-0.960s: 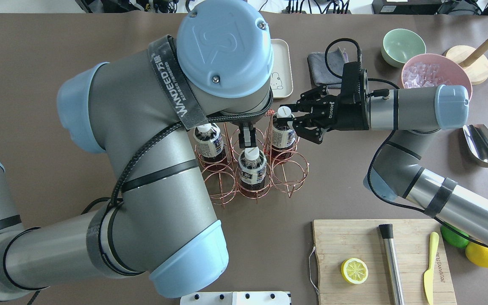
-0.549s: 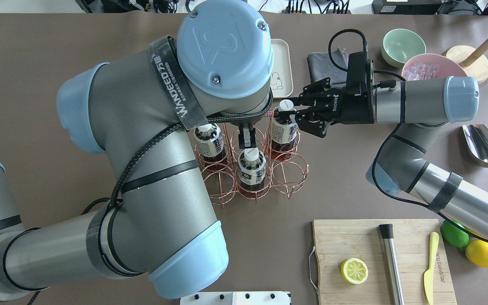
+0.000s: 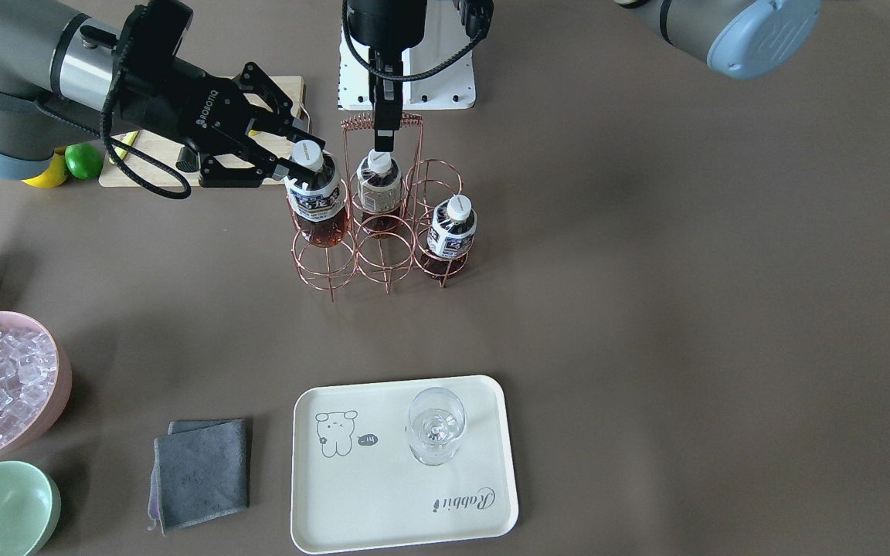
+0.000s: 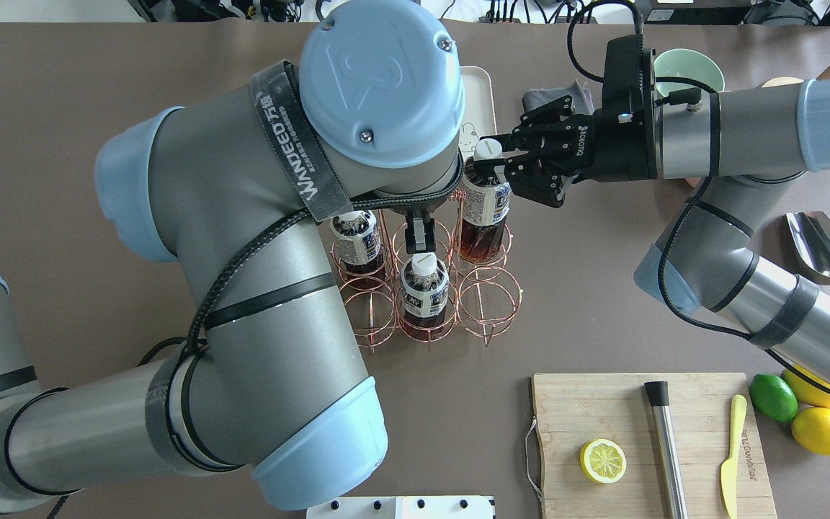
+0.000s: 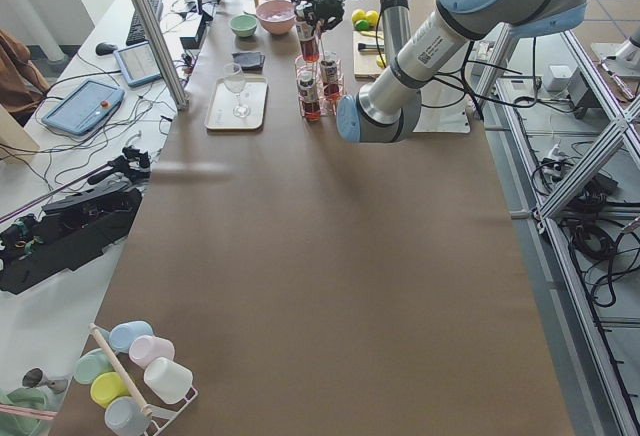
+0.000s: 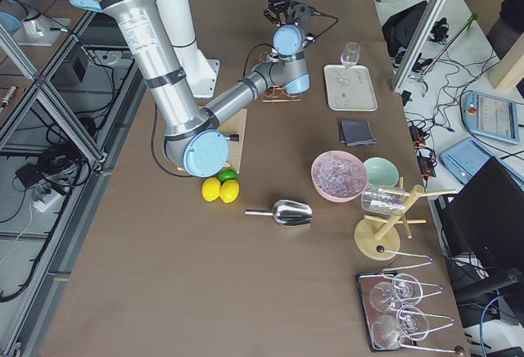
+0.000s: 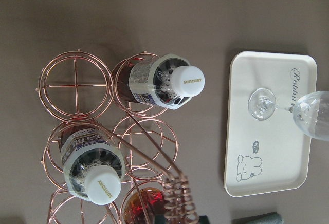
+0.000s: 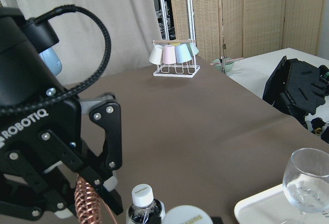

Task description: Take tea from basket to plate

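Tea (image 4: 485,205) clamped at its cap in my right gripper (image 4: 488,156), base over 1 corner basket (image 4: 491,311) cell; whether my left gripper (image 4: 421,234) grips anything, I cannot tell.

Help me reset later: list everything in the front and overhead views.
tea: three, red-brown; one lifted, two in basket cells.
basket: one, rose-gold, table middle.
plate: one, cream, beyond the basket.
wine glass: one, clear, on the plate.
cloth: one, grey, beside the plate.
pink bowl: one, holding ice, past the cloth.
green bowl: one, pale, beside it.
scoop: one, steel, by the pink bowl.
cutting board: one, wooden; lemon half, steel rod, yellow knife on it.
lime, lemons: one green, two yellow, beside the board.
right gripper: black, shut on the lifted tea.
left gripper: black, shut on the basket's handle.
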Tool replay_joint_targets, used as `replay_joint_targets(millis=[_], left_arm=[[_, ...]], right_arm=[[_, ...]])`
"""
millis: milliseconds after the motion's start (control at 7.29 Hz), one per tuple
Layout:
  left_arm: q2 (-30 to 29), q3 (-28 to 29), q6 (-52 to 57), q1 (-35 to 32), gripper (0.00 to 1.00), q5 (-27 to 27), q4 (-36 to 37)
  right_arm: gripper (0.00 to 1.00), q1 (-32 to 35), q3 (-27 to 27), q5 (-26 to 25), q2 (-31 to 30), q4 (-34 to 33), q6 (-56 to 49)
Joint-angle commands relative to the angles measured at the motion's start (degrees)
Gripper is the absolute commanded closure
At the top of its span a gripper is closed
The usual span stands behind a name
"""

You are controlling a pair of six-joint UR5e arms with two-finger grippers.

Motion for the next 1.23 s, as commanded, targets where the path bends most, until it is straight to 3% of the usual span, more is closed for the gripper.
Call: replay_joint_targets(millis=[0, 411, 549, 823, 1097], left_arm=[[0.0, -0.1, 0.0, 0.2, 1.00, 0.0, 0.4], [0.7, -2.8, 0.1, -0.2, 1.00, 0.1, 2.3], [0.7, -4.3, 0.5, -0.5, 1.00, 0.2, 4.3], [2.6, -8.4, 2.3, -2.4, 1.00, 0.1, 5.4], [6.9, -13.9, 5.7, -3.2, 1.00, 0.1, 5.6]], right_arm=[[1.00, 5.1, 0.5, 4.0, 0.2, -0.9, 1.3], [1.00, 9.9, -7.8, 3.1, 4.1, -0.9, -0.1], [1.00, 10.4, -11.7, 0.6, 5.8, -0.7, -3.5], [1.00, 7.6, -18.2, -9.0, 9.7, 1.2, -4.7], [1.00, 3.4, -25.7, -19.0, 12.7, 7.5, -4.7]])
